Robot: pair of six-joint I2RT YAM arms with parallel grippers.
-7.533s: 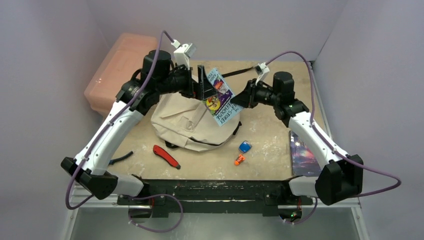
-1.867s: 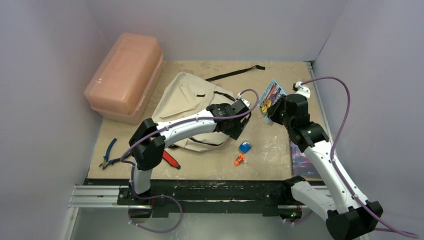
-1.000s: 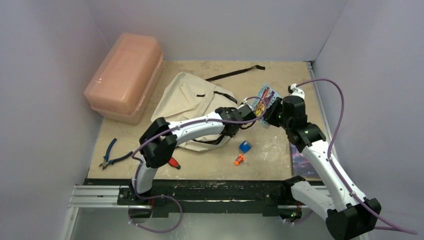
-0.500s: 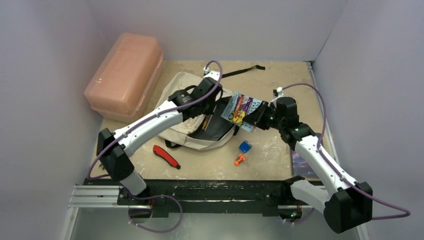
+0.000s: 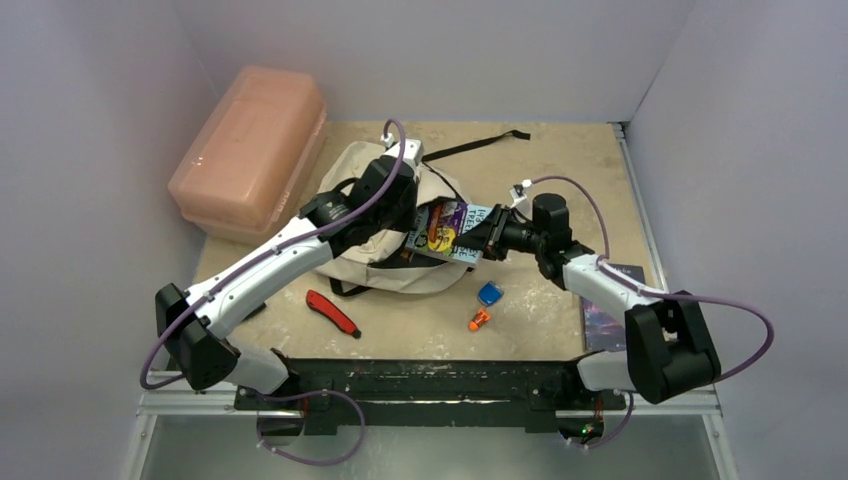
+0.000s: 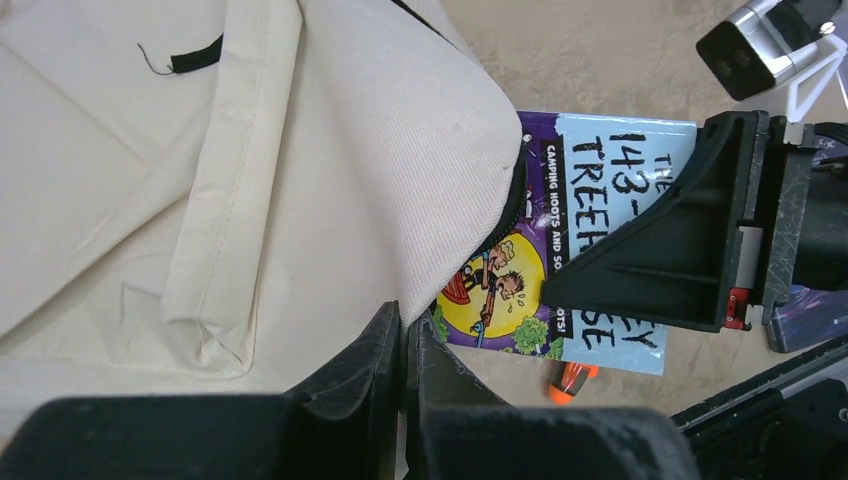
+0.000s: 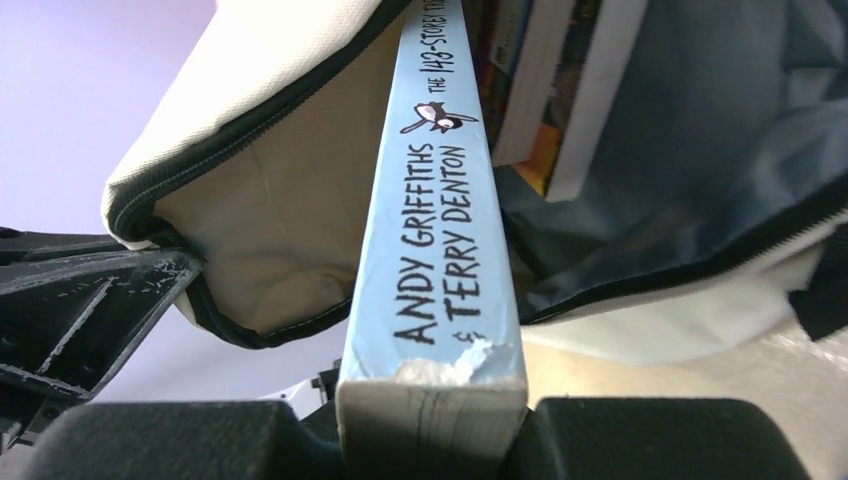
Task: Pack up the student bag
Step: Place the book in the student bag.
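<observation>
Cream canvas with black trim, the student bag [image 5: 445, 278] lies on the counter [image 5: 560, 170], left of the middle, with its zipped mouth turned to the right and gaping.

We see our left hand [image 6: 405, 330] closed tight, its two fingers pinching the upper flap of the student bag at the zip edge and holding that flap lifted off the lower side.

Our right hand [image 7: 432, 425] is closed on a book [image 5: 447, 228], one finger on each cover near its outer end. The pale blue spine, which names Andy Griffiths and Terry Denton, faces that wrist's camera. The book's far end has passed the zip line and sits between the raised flap and the dark lining. From the left wrist the flap covers the book's inner edge, while the rest of the cover lies outside.

Inside the bag two more books rest against the lining just beside the first. What looks like a fourth, with a dark cover [image 5: 605, 312], lies flat near the counter's right edge.

In front of the bag we count one red-handled knife [image 5: 333, 313], one small blue thing [image 5: 489, 293] and one small orange thing [image 5: 479, 320]. Behind it lies one loose black strap [image 5: 470, 146]. One pink plastic box [image 5: 250, 150] stands at the back left.
</observation>
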